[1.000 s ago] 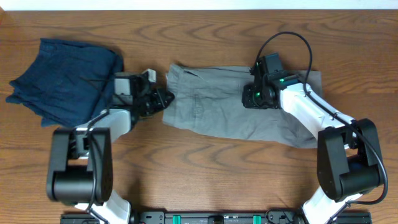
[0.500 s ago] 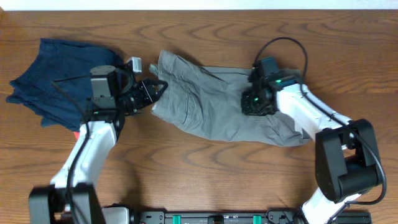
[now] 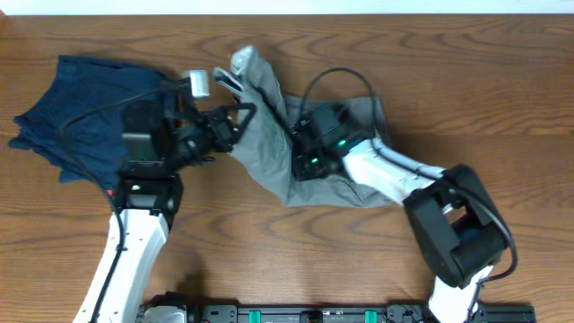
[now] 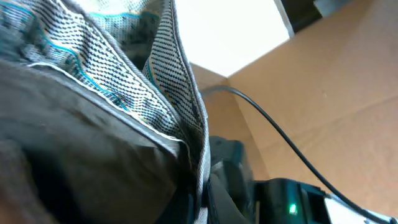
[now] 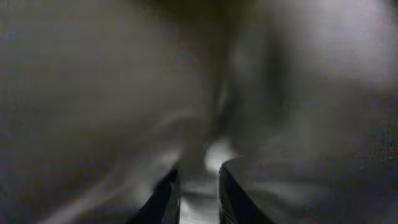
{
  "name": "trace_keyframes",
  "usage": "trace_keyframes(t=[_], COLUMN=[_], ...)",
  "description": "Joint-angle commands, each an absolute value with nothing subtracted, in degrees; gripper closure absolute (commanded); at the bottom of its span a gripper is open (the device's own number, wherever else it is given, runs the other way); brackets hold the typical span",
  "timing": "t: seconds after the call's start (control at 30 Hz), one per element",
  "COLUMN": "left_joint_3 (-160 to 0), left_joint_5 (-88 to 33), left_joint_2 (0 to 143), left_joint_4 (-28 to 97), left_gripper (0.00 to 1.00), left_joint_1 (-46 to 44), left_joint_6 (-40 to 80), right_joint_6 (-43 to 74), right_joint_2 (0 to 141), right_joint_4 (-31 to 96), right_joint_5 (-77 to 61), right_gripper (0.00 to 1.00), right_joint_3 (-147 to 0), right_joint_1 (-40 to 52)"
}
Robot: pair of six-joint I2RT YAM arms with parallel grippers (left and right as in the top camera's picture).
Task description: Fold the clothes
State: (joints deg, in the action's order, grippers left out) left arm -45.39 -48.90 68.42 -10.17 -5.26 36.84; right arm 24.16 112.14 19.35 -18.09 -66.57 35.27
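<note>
The grey shorts (image 3: 269, 135) are in the middle of the table (image 3: 502, 81), but they are not flat. They are all bunched up in a crooked heap. One end sticks up near the far side of the table, and the rest runs down toward the near side.

Our left claw (image 3: 240, 121) is right at the edge of the shorts, on the side by the blue clothes (image 3: 81, 112). From its own camera we see the dotted lining (image 4: 124, 81) of the waistband very close up, hanging right in front of us. We see the claw's tips there, at the bottom of the view, and they are pinching the edge of the cloth.

Our right claw (image 3: 305, 161) is down on the middle of the shorts. Its camera is dark and blurry and full of grey cloth. The two fingers (image 5: 169, 196) are close together, with only a thin gap, so we think they are pinching a bit of the shorts.

How far are we? Not far, we think. There is no neat fold yet. The shorts are not laid in half and the edges do not line up. The cloth is only gathered and lifted. What is left is most of the job: lay one half over the other, pull it smooth, and let go. The blue clothes sit well off to the side, and they are not part of this job.
</note>
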Motion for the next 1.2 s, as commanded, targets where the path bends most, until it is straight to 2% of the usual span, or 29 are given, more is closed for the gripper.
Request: trace_keyframes(t=[0.0, 0.3, 0.57, 0.77, 0.93, 1.17], left_joint_3=[-45.78, -45.78, -45.78, -45.78, -45.78, -45.78], left_joint_5=[-48.36, -43.81, -40.77, -39.70, -37.01, -30.74], left_joint_2=[69.80, 71.37, 71.66, 73.28, 73.95, 75.16], left_joint_4=[-10.20, -10.24, -9.39, -9.37, -10.63, -13.19], left_gripper=[0.94, 0.94, 0.94, 0.94, 0.94, 0.93], left_joint_1=[-8.64, -14.24, -14.28, -16.14, -19.70, -25.04], left_joint_6=[37.56, 37.17, 37.15, 37.19, 37.26, 39.40], right_joint_6=[27.07, 24.91, 16.99, 9.96, 9.13, 10.72], right_joint_2=[112.97, 110.48, 100.36, 101.56, 104.14, 107.26], right_joint_4=[18.52, 23.03, 35.66, 43.68, 43.92, 41.98], right_joint_5=[-19.16, -16.58, -6.94, -5.96, -5.30, -5.37], right_gripper=[0.80, 0.77, 0.74, 0.77, 0.77, 0.79], right_joint_3=[-66.37, -66.89, -67.40, -67.18, -65.73, -62.26], right_joint_1=[37.60, 33.65, 19.18, 9.52, 8.12, 11.18])
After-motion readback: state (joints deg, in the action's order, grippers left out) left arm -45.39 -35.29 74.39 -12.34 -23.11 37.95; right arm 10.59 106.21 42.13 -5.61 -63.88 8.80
